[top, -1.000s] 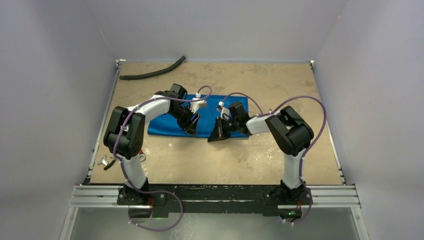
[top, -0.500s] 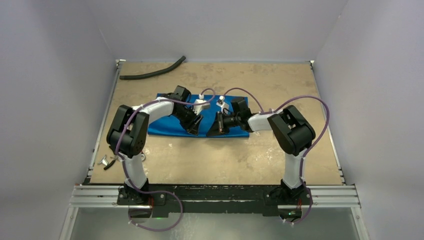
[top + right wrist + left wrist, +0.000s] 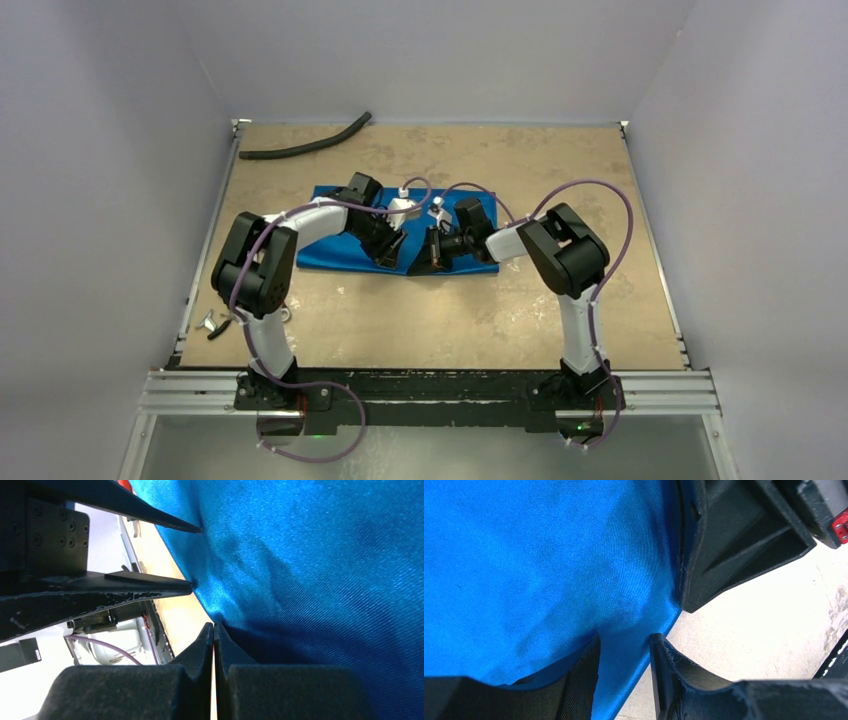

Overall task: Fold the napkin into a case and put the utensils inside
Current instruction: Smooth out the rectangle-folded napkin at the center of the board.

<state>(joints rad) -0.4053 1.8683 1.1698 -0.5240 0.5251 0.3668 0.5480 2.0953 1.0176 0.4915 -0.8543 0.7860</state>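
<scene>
The blue napkin [image 3: 470, 215] lies flat mid-table as a wide oblong. It fills the left wrist view [image 3: 524, 570] and the right wrist view [image 3: 310, 570]. My left gripper [image 3: 392, 256] is at its near edge, open, with the cloth's edge between the fingers [image 3: 624, 645]. My right gripper [image 3: 420, 262] is just to its right, shut, tips [image 3: 214, 626] pinched at the same near edge, where the cloth puckers. The fork and spoon are not in view.
A black hose [image 3: 305, 148] lies at the far left of the table. Small metal tools [image 3: 212, 323] lie at the table's left edge beside the left arm. The tan table [image 3: 560, 160] has a metal rail along the near edge.
The right arm has moved slightly left, and the two grippers still sit close together at the napkin's near edge. The left gripper has shifted slightly right.
</scene>
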